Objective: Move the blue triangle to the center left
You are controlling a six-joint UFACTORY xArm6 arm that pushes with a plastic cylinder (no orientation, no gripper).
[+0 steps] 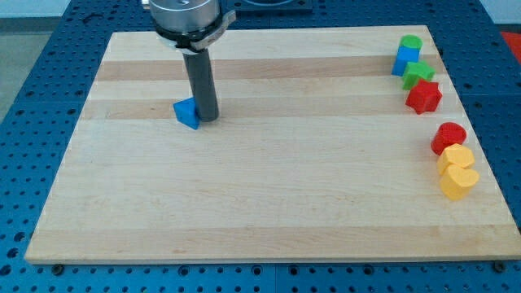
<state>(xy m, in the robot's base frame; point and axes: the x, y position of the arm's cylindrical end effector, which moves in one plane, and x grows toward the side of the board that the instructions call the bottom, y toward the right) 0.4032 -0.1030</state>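
Your tip (pixel 207 119) rests on the table (pixel 269 203), touching the blue triangle (pixel 187 113) on its left; other blocks lie far right.

Blue triangle (pixel 187 113), board's upper left

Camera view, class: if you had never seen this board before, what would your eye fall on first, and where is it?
First, the dark rod coming down at the view's upper left, my tip right against the blue triangle, on its right side. Next, the crowd of blocks along the right edge: a green cylinder, blue cube, green star and red star above, then a red cylinder and two yellow blocks below.
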